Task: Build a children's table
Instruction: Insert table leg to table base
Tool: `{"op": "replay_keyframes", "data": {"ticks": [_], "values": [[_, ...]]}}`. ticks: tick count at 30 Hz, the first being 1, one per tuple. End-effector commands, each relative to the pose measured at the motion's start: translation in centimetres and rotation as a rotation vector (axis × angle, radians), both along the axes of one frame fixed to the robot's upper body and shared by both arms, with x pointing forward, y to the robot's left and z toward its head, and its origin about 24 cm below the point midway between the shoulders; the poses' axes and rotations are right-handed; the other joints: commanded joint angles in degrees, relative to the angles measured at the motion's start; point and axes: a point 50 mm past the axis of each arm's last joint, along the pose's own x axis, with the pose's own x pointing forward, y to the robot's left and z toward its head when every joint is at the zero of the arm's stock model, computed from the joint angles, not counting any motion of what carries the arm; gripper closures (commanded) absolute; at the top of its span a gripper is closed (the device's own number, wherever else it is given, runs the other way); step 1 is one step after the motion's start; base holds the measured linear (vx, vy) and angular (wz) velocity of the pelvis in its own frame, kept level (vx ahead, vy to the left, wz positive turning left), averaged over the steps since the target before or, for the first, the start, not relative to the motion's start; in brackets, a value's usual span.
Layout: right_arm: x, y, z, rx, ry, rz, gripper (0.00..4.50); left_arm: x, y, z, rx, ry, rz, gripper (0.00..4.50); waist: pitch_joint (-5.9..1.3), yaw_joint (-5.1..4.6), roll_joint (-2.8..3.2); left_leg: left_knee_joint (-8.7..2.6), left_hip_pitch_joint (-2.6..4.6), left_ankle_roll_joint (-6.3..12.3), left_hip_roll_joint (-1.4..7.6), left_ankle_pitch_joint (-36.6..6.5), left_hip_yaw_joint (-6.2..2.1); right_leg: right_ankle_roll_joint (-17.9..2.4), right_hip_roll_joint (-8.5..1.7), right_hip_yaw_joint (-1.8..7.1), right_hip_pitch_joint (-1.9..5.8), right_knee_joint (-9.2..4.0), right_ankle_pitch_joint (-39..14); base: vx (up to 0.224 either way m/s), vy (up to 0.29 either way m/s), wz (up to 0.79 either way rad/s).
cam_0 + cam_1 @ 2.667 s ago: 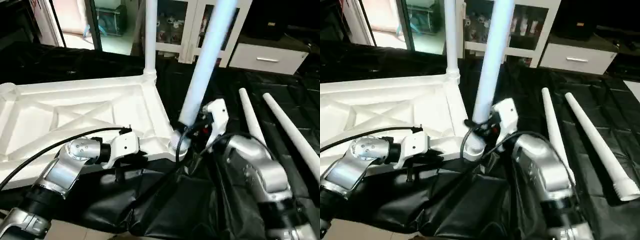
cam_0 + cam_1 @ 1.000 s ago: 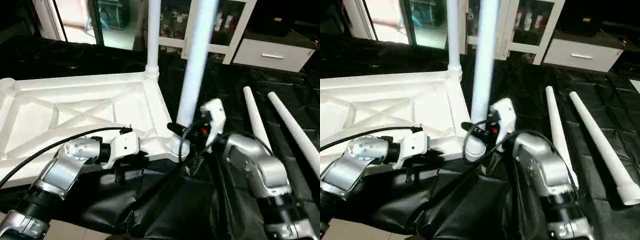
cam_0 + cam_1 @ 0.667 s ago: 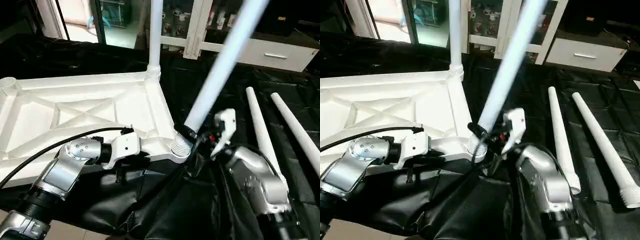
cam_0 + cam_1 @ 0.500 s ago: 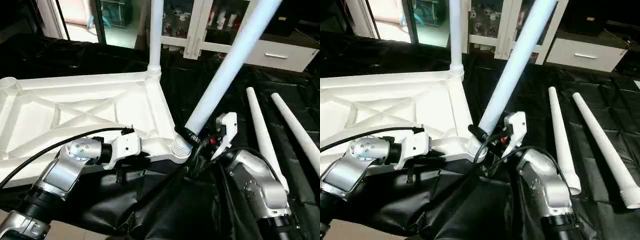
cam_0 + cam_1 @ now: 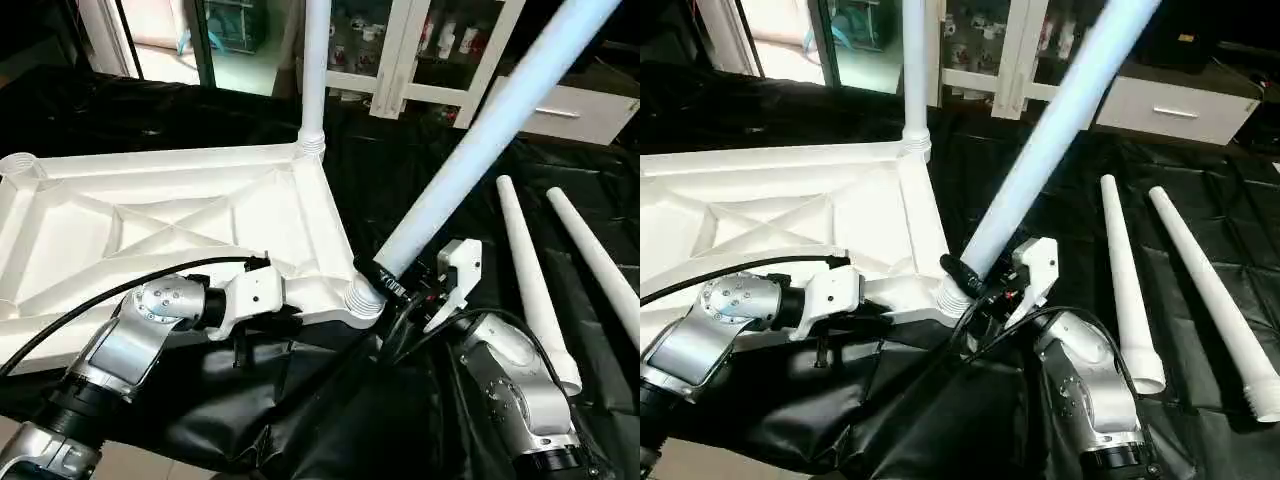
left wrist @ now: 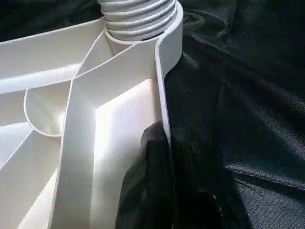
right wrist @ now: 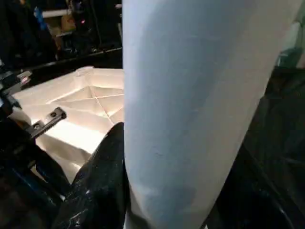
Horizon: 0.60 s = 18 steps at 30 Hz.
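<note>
Black sheeting [image 5: 300, 420] covers one large work table, creased and bunched at the near edge.

Item 1: left gripper [image 6: 164, 157], one, near left. Clenched on the near rim of the table top, one black finger [image 6: 145, 191] inside the rim and the other outside it, a short way left of the near right corner.

Item 2: right gripper [image 5: 962, 275], one, near centre. Grasping the tilted leg close to its lower end; a black finger [image 7: 97, 181] lies against the tube.

Item 3: table top [image 5: 180, 215], one, white plastic, lying upside down on the sheeting at left, X-shaped ribs facing up. Round sockets at the corners; a far left one [image 5: 20, 165] is open.

Item 4: legs, four, long tapered white tubes.
- tilted leg [image 5: 480, 140], its ribbed end at the near right corner socket [image 5: 362, 298], leaning up and away to the right.
- upright leg [image 5: 316, 70], standing in the far right corner socket.
- two loose legs, lying side by side on the sheeting at right, just apart: inner leg [image 5: 530, 270], outer leg [image 5: 600, 262].

Item 5: white cabinets with glass doors [image 5: 400, 50], far side, beyond the work table; one white drawer [image 5: 1165, 105] to their right.
</note>
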Motion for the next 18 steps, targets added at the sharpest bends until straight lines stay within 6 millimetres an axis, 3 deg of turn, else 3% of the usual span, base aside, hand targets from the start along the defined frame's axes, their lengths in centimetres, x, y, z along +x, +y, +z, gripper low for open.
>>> {"op": "replay_keyframes", "data": {"ticks": [1, 3, 6, 7, 9, 11, 18], "values": [[-1.5, -0.7, -4.7, -0.197, 0.193, 0.017, 2.64, -0.9, 0.5, -2.3, 0.051, 0.089, 0.03, 4.48, -0.16, -0.69, -0.13, -5.78, 0.07, 0.81, 4.07, -19.7, -1.88, -5.1, -4.19, 2.72, -0.07, -6.01, -33.9, 0.0, 0.0, 0.0], [-1.5, -0.7, -4.8, -0.207, 0.194, 0.02, 2.64, -0.9, 0.5, -2.3, 0.051, 0.089, 0.031, 4.48, -0.27, -0.8, -0.21, -5.91, 0.81, 0.56, 4.03, -22.1, -2.21, -3.1, -4.5, 2.89, -0.4, -6.92, -40.0, 0.0, 0.0, 0.0], [-1.7, -1.0, -6.1, -0.31, 0.258, 0.02, 2.64, -0.9, 0.6, -2.4, 0.056, 0.09, 0.032, 4.48, -0.26, -1.16, -0.22, -6.23, 0.31, 0.41, 4.08, -21.3, -2.42, -3.1, -4.22, 2.71, -0.17, -6.71, -37.7, 0.0, 0.0, 0.0], [-1.7, -1.1, -6.4, -0.344, 0.27, 0.017, 2.64, -0.9, 0.6, -2.4, 0.057, 0.091, 0.031, 4.48, -0.14, -1.31, -0.03, -6.26, 0.41, 0.19, 4.07, -22.1, -2.39, -3.2, -4.13, 2.74, -0.42, -6.71, -37.3, 0.0, 0.0, 0.0], [-1.7, -1.2, -6.6, -0.341, 0.292, 0.007, 2.64, -0.9, 0.6, -2.4, 0.057, 0.092, 0.031, 4.48, -0.3, -1.43, -0.07, -6.11, 0.85, 0.1, 4.09, -24.0, -2.36, -3.1, -4.21, 2.93, -0.78, -6.95, -38.4, 0.0, 0.0, 0.0], [-1.6, -1.4, -6.9, -0.342, 0.329, -0.009, 2.64, -0.9, 0.6, -2.4, 0.056, 0.093, 0.032, 4.48, -0.15, -1.69, -0.15, -6.35, 0.41, -0.14, 4.05, -25.2, -2.69, -2.8, -4.2, 2.75, -0.56, -6.94, -39.5, 0.0, 0.0, 0.0], [-1.3, -2.0, -7.4, -0.274, 0.436, -0.082, 2.64, -0.7, 0.5, -2.4, 0.055, 0.093, 0.036, 4.48, -0.28, -1.97, -0.09, -6.47, 0.7, -0.6, 4.1, -27.3, -2.96, -2.4, -4.24, 2.74, -0.87, -7.21, -40.3, 0.0, 0.0, 0.0]]}}
